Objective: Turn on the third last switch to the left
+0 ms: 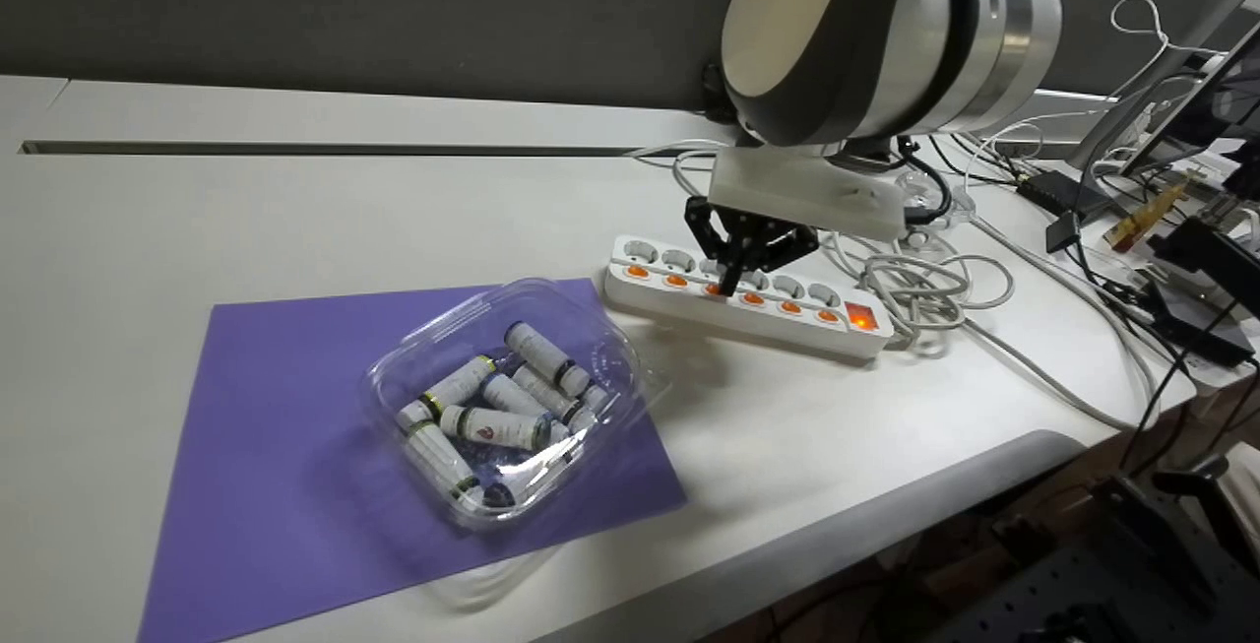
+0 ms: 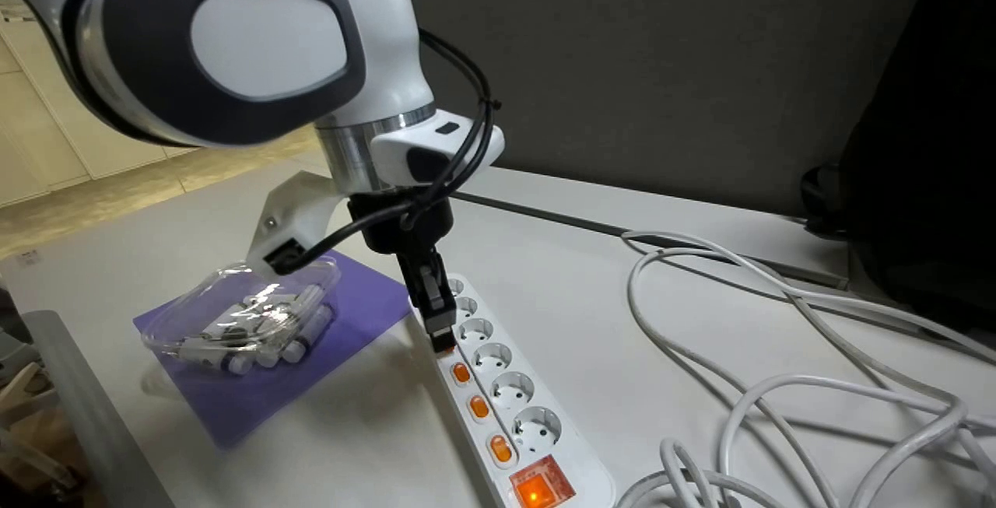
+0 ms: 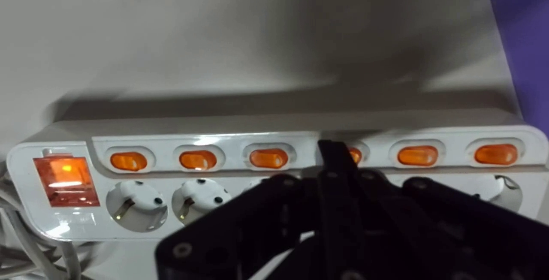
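A white power strip lies on the table in both exterior views (image 1: 778,328) (image 2: 580,457) and spans the wrist view (image 3: 231,153). It has a row of orange rocker switches beside its sockets. My gripper (image 1: 728,289) is shut and empty, pointing down at the row; it also shows in an exterior view (image 2: 441,337) and in the wrist view (image 3: 336,145). Its tips cover the left part of an orange switch (image 3: 355,155), third from the strip's end near the purple sheet. I cannot tell whether they touch it. The large red main switch (image 3: 66,179) is lit at the opposite end.
A clear plastic box (image 1: 610,348) with several small white bottles (image 1: 497,426) stands on a purple sheet (image 1: 266,466) beside the strip. Loose white cables (image 1: 920,289) lie by the strip's lit end. A grey partition (image 1: 374,23) stands behind the table.
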